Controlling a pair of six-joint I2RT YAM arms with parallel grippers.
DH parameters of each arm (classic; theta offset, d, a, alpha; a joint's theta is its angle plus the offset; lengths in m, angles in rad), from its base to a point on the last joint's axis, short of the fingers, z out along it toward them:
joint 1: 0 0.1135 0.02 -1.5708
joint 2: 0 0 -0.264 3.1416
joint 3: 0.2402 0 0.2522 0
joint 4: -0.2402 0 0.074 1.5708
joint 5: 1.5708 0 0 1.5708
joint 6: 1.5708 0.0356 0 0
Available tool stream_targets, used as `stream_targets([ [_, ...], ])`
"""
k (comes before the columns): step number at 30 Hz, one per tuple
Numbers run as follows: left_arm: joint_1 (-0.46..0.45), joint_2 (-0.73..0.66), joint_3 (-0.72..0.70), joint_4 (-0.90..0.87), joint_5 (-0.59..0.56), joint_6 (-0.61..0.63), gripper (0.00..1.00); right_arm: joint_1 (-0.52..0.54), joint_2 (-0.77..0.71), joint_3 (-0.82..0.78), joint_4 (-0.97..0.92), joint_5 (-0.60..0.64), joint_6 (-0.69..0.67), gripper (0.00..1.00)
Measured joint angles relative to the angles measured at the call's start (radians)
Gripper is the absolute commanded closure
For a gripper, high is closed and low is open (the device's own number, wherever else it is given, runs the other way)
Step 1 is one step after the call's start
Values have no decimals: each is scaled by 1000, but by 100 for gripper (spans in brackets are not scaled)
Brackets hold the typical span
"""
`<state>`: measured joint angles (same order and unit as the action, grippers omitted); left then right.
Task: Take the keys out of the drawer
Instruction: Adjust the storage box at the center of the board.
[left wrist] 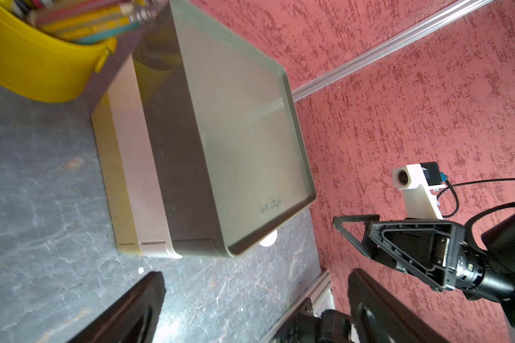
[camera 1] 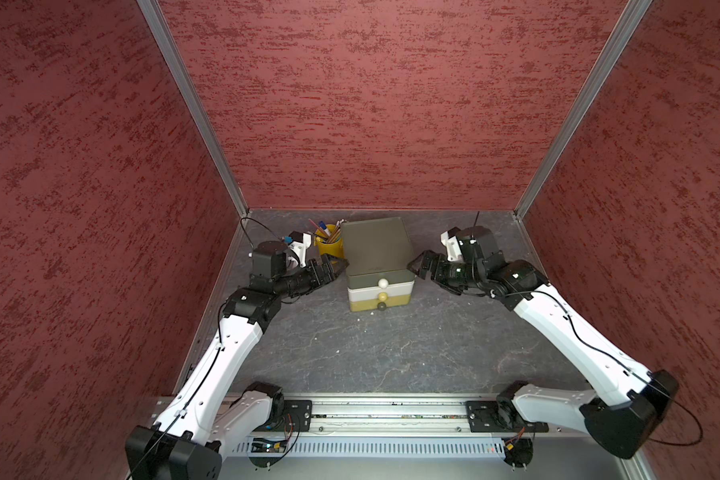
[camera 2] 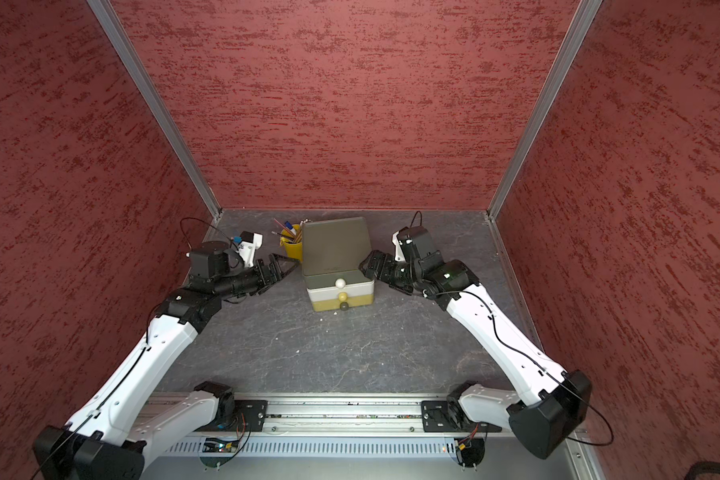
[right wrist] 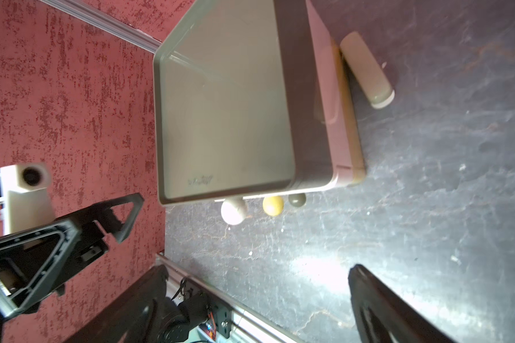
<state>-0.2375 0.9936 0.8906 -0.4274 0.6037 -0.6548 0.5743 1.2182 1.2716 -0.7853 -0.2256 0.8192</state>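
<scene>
The keys are hidden. A small three-drawer cabinet [camera 1: 377, 253] [camera 2: 335, 249] stands at the back of the table with all drawers pushed in. The grey top drawer has a white knob [camera 1: 383, 283], the white middle one a yellow knob [camera 1: 383, 296], the olive bottom one a dark knob [camera 1: 381, 306]. My left gripper [camera 1: 336, 266] [left wrist: 256, 276] hovers open at the cabinet's left side, empty. My right gripper [camera 1: 416, 266] [right wrist: 257, 271] hovers open at its right side, also empty. The right wrist view shows the three knobs, the white knob [right wrist: 232, 212] nearest the lens.
A yellow cup [camera 1: 329, 247] [left wrist: 33, 65] full of pens and pencils stands just left of the cabinet, behind my left gripper. A beige cylinder [right wrist: 367, 69] lies on the table against the cabinet's rear right side. Red walls close in three sides.
</scene>
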Motion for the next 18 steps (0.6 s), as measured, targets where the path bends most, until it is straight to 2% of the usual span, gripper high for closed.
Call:
stream_targets([
  [6, -62, 45, -23, 32, 17, -5, 0, 48, -31, 11, -51, 58, 62, 2],
  [18, -122, 169, 54, 33, -22, 28, 0, 51, -31, 16, -74, 76, 48, 2],
])
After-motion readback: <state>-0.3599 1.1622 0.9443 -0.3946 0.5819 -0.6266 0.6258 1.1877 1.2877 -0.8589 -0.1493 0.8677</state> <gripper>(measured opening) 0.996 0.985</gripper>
